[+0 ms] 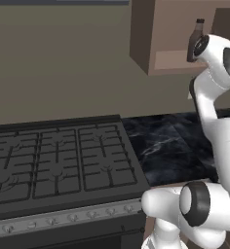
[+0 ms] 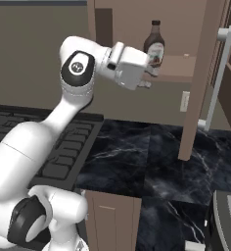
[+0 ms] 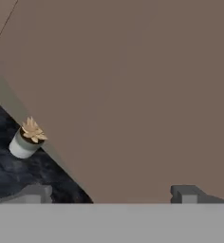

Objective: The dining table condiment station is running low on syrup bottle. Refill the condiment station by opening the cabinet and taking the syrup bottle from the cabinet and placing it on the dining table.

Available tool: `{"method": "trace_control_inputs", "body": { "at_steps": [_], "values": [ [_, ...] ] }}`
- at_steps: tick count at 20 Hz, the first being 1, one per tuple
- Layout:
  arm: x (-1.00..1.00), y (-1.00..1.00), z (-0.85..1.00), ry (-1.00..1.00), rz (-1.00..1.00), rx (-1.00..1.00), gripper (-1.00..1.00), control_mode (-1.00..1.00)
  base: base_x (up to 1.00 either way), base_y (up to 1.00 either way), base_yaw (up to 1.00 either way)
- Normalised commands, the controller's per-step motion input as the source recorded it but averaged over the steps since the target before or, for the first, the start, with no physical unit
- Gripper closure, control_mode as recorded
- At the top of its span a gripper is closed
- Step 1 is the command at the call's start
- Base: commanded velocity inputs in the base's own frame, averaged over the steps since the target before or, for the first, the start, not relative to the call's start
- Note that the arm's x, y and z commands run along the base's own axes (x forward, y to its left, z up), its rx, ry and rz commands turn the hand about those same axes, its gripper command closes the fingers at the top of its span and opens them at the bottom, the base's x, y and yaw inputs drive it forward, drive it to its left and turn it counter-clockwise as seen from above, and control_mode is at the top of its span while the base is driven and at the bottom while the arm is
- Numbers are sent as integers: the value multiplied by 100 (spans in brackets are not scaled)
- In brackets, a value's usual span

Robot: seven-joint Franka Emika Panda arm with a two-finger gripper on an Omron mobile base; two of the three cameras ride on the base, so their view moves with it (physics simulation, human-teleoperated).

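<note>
The syrup bottle (image 2: 155,45), dark brown with a dark cap and a pale label, stands upright on the bottom shelf of the open cabinet (image 2: 178,66); the arm partly covers the syrup bottle (image 1: 197,35) in the left base view. The cabinet's door (image 2: 198,78) is swung out to the right, its silver bar handle (image 2: 216,78) facing outward. My gripper (image 2: 148,77) is open, out in front of the cabinet, short of the shelf and pointing toward the open door. In the hand view the fingertips (image 3: 186,193) stand wide apart before a brown panel, nothing between them. The dining table is out of view.
A black gas stove (image 1: 58,160) lies left of a black marble counter (image 2: 137,157) under the cabinet. A small potted plant (image 3: 26,138) sits on that counter. A white wall outlet (image 2: 185,101) is below the shelf, and a grey object (image 2: 229,215) at the lower right.
</note>
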Motion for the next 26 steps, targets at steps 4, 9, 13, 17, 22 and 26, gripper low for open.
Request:
{"method": "trace_control_inputs", "body": {
  "at_steps": [4,9,13,17,22,26],
  "values": [
    [15,56,0,-32,27,40,-100,-100,0,0,0],
    [34,52,0,-36,27,32,-100,-100,0,0,0],
    [31,24,0,-49,21,27,-100,-100,0,0,0],
    [10,4,9,-55,18,11,-100,-100,0,0,0],
    [0,0,35,-39,9,-2,-100,-100,0,0,0],
    [8,17,10,-7,3,-10,-100,-100,0,0,0]
  ]
}}
